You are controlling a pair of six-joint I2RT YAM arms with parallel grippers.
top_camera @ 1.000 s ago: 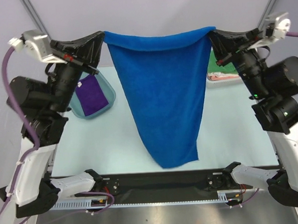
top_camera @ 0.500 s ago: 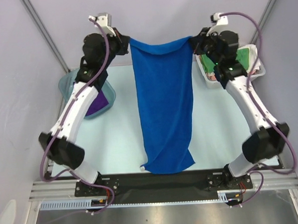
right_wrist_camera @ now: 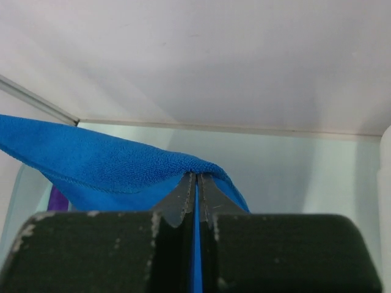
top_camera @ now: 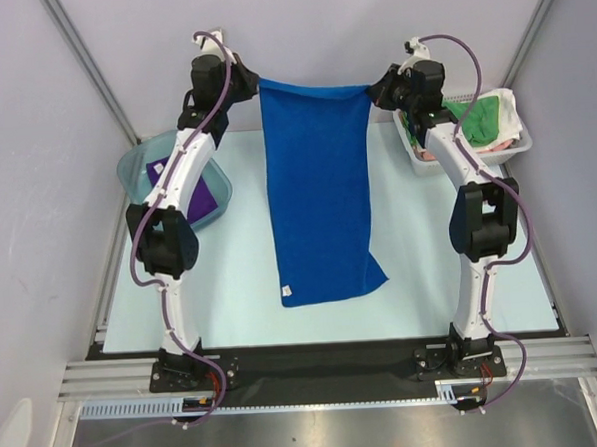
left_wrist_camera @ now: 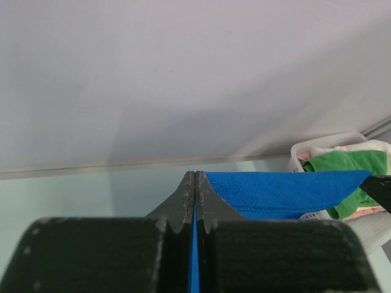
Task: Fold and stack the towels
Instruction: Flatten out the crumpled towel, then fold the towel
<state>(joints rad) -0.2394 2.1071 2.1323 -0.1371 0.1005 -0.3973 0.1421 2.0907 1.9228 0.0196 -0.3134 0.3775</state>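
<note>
I see left gripper [top_camera: 252,87] and right gripper [top_camera: 376,87] each clamped on a far corner of the royal blue terry towel [top_camera: 316,182]. Long axis runs toward me, near end on pale table [top_camera: 232,287].

One towel [top_camera: 319,192] stretches down the table's [top_camera: 232,287] middle, between a tub [top_camera: 134,170] at left and a basket [top_camera: 510,153] at right.

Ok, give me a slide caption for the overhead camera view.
Left gripper and right gripper shut on the far corners of the royal blue towel, holding it spread over the table.
</note>
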